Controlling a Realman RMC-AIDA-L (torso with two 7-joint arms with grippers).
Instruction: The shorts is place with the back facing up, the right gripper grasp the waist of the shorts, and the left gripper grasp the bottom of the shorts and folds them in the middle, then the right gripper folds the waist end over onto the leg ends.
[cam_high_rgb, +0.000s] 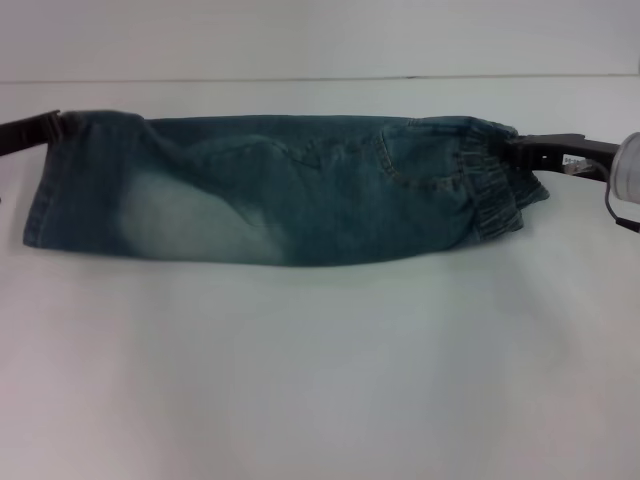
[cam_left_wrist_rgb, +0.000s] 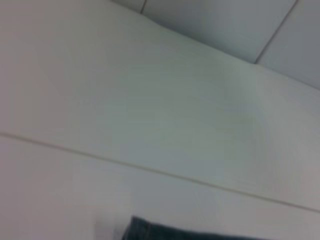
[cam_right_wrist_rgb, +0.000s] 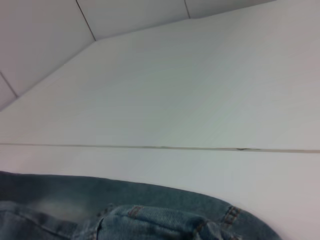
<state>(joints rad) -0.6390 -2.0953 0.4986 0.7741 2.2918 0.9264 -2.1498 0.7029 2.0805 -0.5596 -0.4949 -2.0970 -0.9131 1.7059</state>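
Observation:
The shorts (cam_high_rgb: 290, 190) are held up over the white table by their far edge, folded lengthwise into a long band, with a back pocket showing near the right end. At the right end, the ruffled waist (cam_high_rgb: 490, 185) is pinched at its far corner by my right gripper (cam_high_rgb: 515, 150). The leg hems (cam_high_rgb: 40, 195) form the left end. My left gripper (cam_high_rgb: 55, 128) is shut on their far corner. Only a denim edge (cam_left_wrist_rgb: 165, 231) enters the left wrist view. The right wrist view has bunched denim (cam_right_wrist_rgb: 125, 210) along one side.
The white table (cam_high_rgb: 320, 380) stretches wide in front of the shorts. A thin seam (cam_high_rgb: 300, 79) runs across behind them, where two panels of the white surface meet. Nothing else stands on the table.

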